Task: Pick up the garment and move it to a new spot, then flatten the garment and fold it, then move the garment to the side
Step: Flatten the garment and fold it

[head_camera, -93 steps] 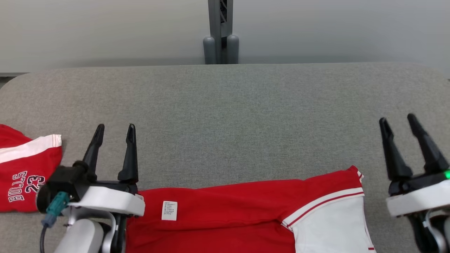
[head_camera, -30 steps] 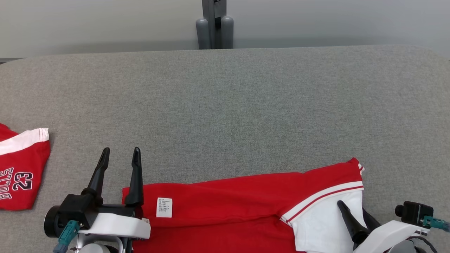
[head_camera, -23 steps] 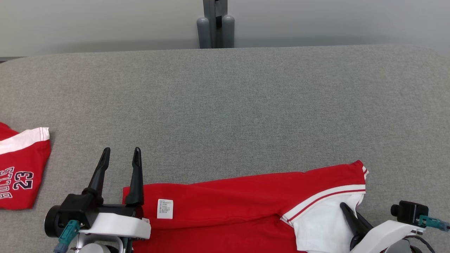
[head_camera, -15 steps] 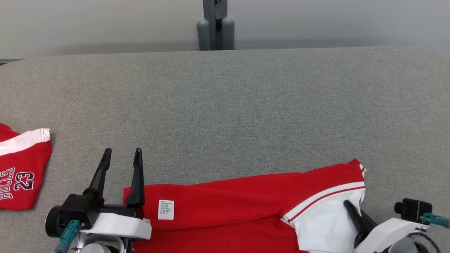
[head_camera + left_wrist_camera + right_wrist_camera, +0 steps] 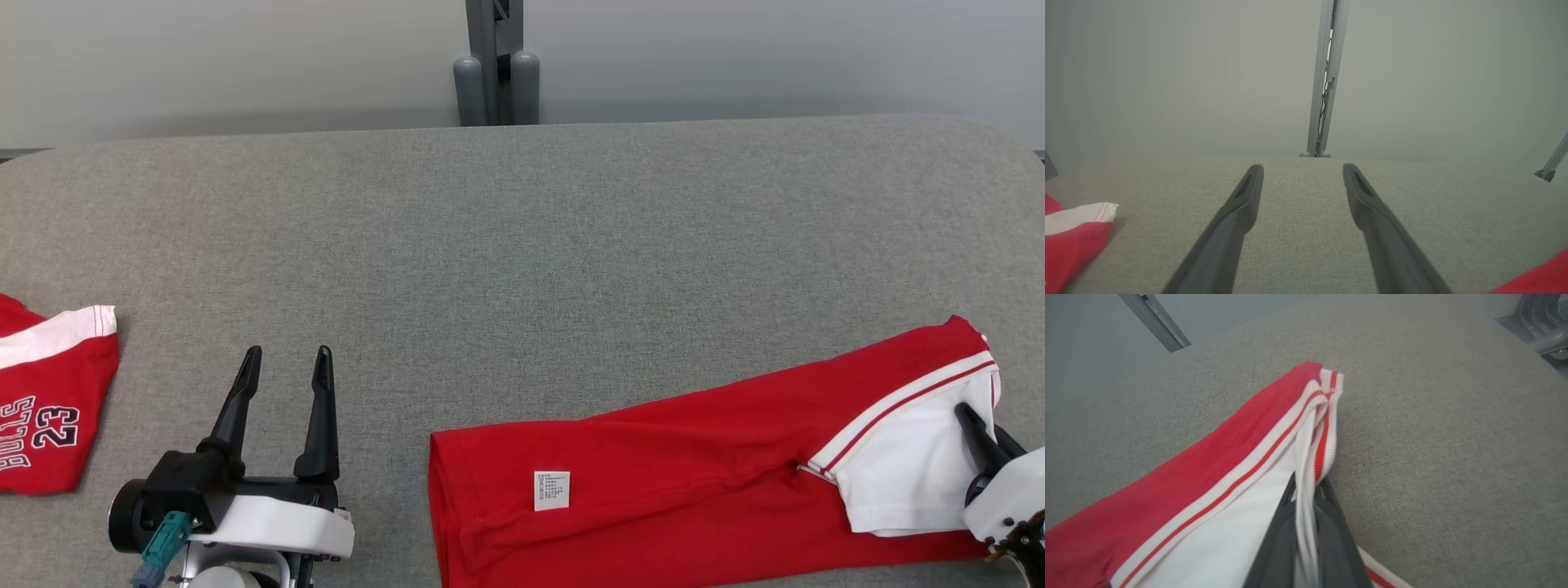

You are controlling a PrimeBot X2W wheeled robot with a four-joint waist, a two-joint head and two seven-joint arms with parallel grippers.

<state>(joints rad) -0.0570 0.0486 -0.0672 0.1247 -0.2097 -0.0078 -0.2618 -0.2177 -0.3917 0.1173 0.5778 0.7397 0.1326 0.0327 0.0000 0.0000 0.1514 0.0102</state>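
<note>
**Garment hauled rightward, right pincer clamped on sleeve**

Moved since 1 s ago: the right pincer (image 5: 977,426) has travelled out toward the table's right end, and the red garment (image 5: 653,457) has gone with it. The garment's hem end was then just beside the left pincer's inner finger and now lies well apart from it.

Right pincer: pressed together, pinching the striped edge of the white sleeve panel (image 5: 898,465). In the right wrist view the white-and-red rib (image 5: 1323,449) is drawn up between the 2 dark fingers (image 5: 1274,547).

From that grip the garment runs away leftward, lying on the grey table (image 5: 522,245). 1 white care label (image 5: 552,490) sits near the end farthest from the grip.

Left pincer (image 5: 288,355): spread wide, above the grey cloth. It stands between the garment's hem end and a 2nd red piece printed 23 (image 5: 49,408). That piece lies at the table's left edge, apart from the pincer.
</note>
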